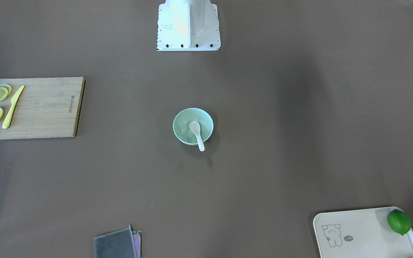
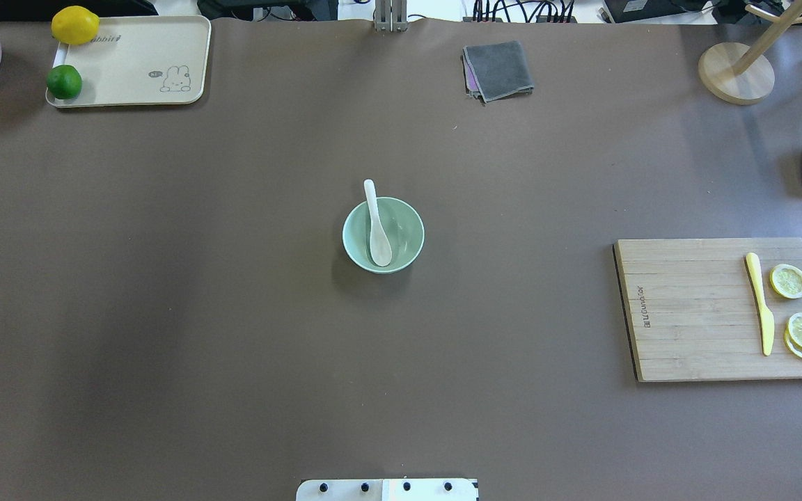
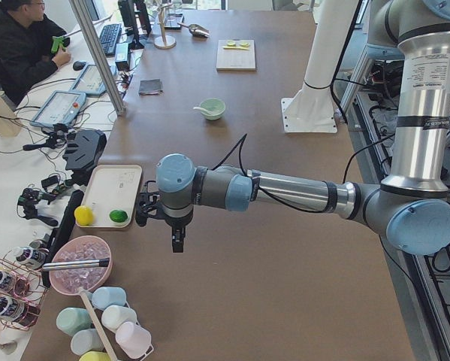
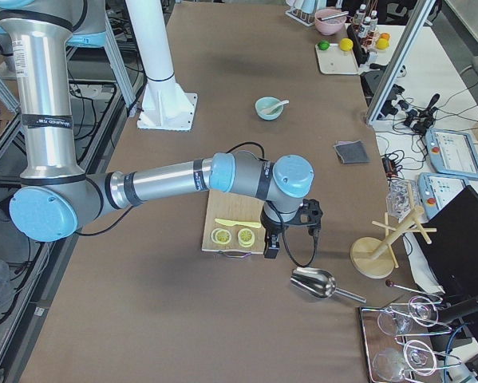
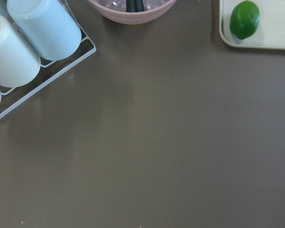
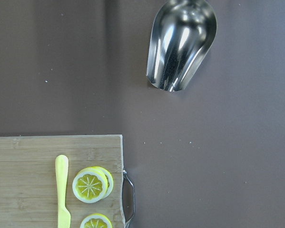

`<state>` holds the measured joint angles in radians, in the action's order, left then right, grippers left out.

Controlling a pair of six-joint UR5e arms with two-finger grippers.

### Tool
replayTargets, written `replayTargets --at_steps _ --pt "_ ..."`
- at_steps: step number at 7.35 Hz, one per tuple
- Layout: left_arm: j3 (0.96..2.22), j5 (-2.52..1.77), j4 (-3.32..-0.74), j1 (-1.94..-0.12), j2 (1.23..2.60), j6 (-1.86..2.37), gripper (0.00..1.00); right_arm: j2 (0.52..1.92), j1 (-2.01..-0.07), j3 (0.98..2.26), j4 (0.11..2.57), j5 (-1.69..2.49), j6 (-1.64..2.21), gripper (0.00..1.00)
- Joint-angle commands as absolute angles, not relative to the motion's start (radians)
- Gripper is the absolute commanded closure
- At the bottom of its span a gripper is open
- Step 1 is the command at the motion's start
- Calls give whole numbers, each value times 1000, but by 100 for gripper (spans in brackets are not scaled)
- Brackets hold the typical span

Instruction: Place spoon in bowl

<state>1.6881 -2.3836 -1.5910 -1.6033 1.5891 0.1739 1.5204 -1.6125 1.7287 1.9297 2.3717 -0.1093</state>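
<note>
Resting in the bowl (image 1: 180,125), the spoon (image 1: 197,135) has its scoop down on the bowl's inner floor. Its handle leans on the rim, with the end overhanging on the side away from the robot. The bowl stands upright at mid-table.

Judgement: the placing step looks done and the task appears complete. No further grasp seems called for. The next move only needs both arms kept away, so the overhanging handle is not knocked and the spoon tipped out.

The left gripper (image 3: 177,242) hangs pointing down over the table's end on the robot's left, well apart from the bowl. It shows only in a side view, so whether its fingers are apart or together cannot be told. The right gripper (image 4: 270,249) hangs at the opposite end, over the edge of the cutting board (image 2: 693,306). Its state cannot be told either. Neither wrist view shows any fingers.

Surroundings:
- On the board are a yellow knife (image 2: 759,303) and lemon slices (image 2: 789,281).
- A metal scoop (image 6: 180,45) lies just beyond the board.
- A cream tray (image 2: 136,62) carries a lime (image 2: 64,81) and a lemon (image 2: 75,25).
- A grey cloth (image 2: 498,69) lies at the far edge.

All of these lie well apart from the bowl, and none stands in the way.
</note>
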Motion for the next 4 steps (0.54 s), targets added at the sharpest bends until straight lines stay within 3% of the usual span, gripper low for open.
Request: replayTargets --at_steps 1,4 --pt "1687 -2381 -1592 -1603 1585 173 2 1502 -1611 1667 1891 2370 -98 0" --pt "1687 -2381 -1592 -1603 1585 178 2 1500 -1611 1678 1891 2368 -98 0"
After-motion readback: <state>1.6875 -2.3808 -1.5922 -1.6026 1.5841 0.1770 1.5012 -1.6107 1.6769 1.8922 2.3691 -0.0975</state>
